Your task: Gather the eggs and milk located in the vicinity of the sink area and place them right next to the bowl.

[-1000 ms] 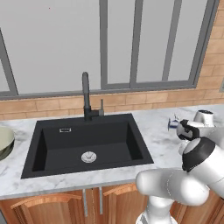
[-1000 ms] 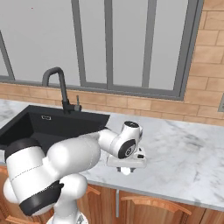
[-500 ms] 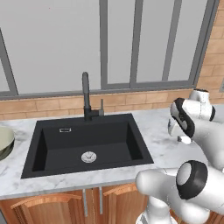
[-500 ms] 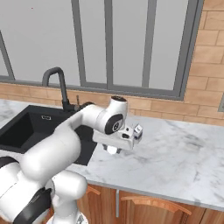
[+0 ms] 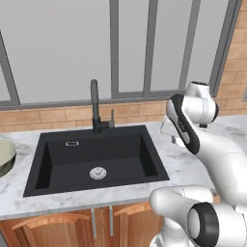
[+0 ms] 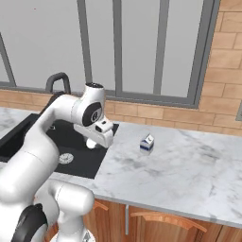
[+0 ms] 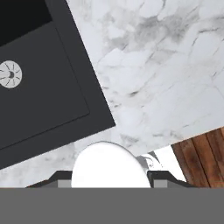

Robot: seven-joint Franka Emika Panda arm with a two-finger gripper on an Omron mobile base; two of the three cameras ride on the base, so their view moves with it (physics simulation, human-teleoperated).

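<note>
My hand hangs over the marble counter (image 6: 189,165) at the right edge of the sink (image 5: 96,159), finger spread impossible to tell, while the milk (image 6: 147,143) stands further right and the bowl (image 5: 6,155) sits far left.

**Camera Placement and Coverage**

The left base view looks forward and down from behind the arm's left side, squarely facing the sink (image 5: 96,161), the faucet (image 5: 95,107) and the window behind. The bowl (image 5: 6,156) sits at its left edge.

The right base view looks from behind the arm's right side and takes in the countertop (image 6: 189,165) right of the basin, with the milk (image 6: 147,143) standing on it. Both base views share the sink, faucet, window and brick backsplash.

The hand view looks steeply down from close range at the sink's corner and drain (image 7: 9,74), the marble beside it and the counter's front edge.
</note>
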